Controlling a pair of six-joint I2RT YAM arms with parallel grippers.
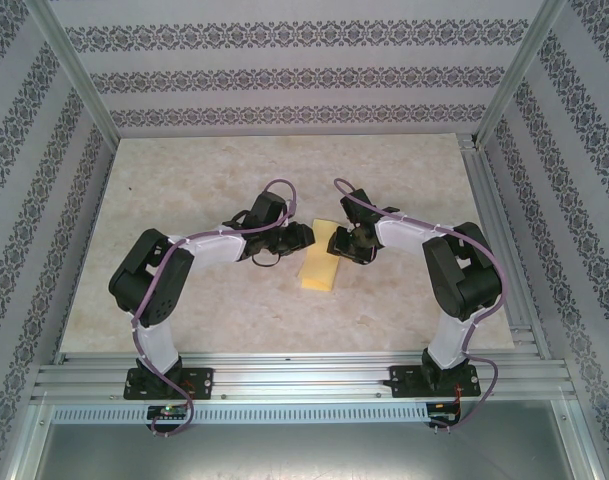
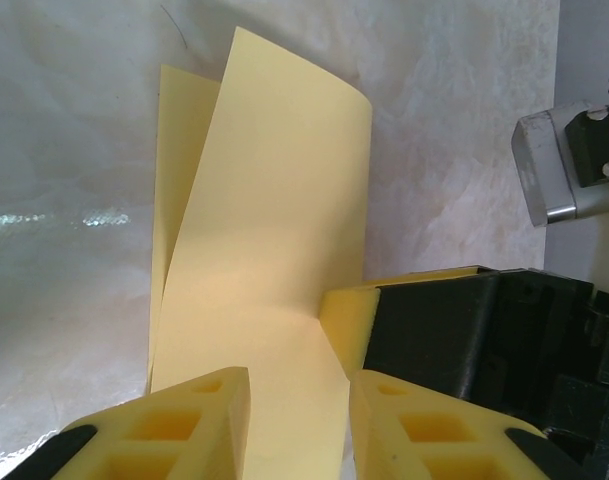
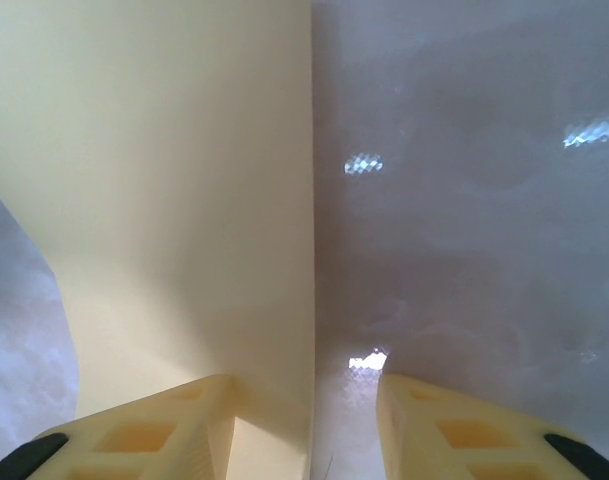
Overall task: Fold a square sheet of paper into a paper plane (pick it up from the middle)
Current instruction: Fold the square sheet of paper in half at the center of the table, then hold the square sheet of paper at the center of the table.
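The square sheet of paper (image 1: 319,264) lies mid-table as a narrow pale-yellow rectangle, folded in half, not a pointed plane. In the left wrist view its upper flap (image 2: 284,210) curls up off the lower layer (image 2: 179,140). My left gripper (image 1: 305,238) is at the paper's left edge, open (image 2: 299,425), and the flap lies below its fingers. My right gripper (image 1: 341,243) is at the paper's right edge, open (image 3: 304,430), with the paper (image 3: 174,180) under its left finger. Its yellow fingertip (image 2: 350,318) touches the flap's right edge.
The marbled tabletop (image 1: 194,180) extends around the paper, bounded by patterned walls (image 1: 284,75) and aluminium rails (image 1: 284,375) at the near edge. A silver and black part of the right arm (image 2: 564,160) sits close to my left gripper.
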